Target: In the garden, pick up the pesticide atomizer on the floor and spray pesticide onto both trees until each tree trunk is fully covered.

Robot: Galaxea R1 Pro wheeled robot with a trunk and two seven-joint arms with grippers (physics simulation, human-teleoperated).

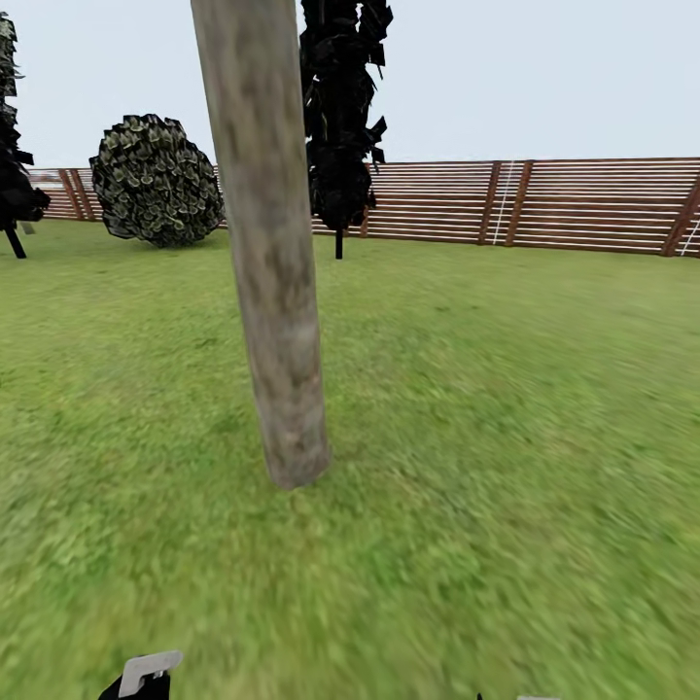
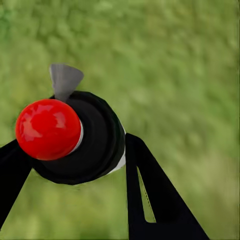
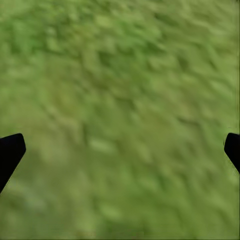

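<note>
round leafy bush (image 1: 156, 181): on the lawn at the far left, just before the fence | dark narrow conifer (image 1: 340, 107): upright by the fence, behind the thick trunk | second dark conifer (image 1: 15, 146): at left edge | sky (image 1: 544, 68): pale grey

The left gripper (image 2: 75, 165) was closed around a black sprayer with a red knob (image 2: 48, 129). Its two black fingers (image 2: 155, 195) pressed on each side of the sprayer's round body. The right gripper (image 3: 120, 150) held nothing. Its fingers (image 3: 10, 152) were spread wide apart, one at each edge of the right wrist view, and pointed down at the grass (image 3: 120, 75).
</note>
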